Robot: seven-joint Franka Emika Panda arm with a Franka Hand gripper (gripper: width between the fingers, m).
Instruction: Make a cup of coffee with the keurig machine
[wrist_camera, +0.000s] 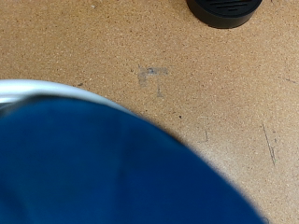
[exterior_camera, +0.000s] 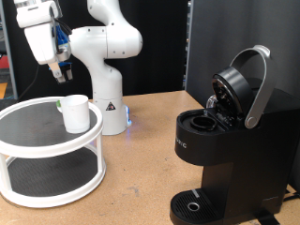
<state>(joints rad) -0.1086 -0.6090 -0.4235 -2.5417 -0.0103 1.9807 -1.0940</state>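
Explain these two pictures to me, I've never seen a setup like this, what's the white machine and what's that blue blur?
The white jointed machine is a robot arm; its gripper hangs above a round white two-tier stand at the exterior view's left. A small white ceramic mug sits on the stand's top shelf. At the right stands a tall black coffee maker, its lid raised. That picture comes from a camera off the arm. The other comes from a camera on the hand: it shows the brown tabletop, and a large blurred blue shape very close to the lens. What that shape is cannot be told.
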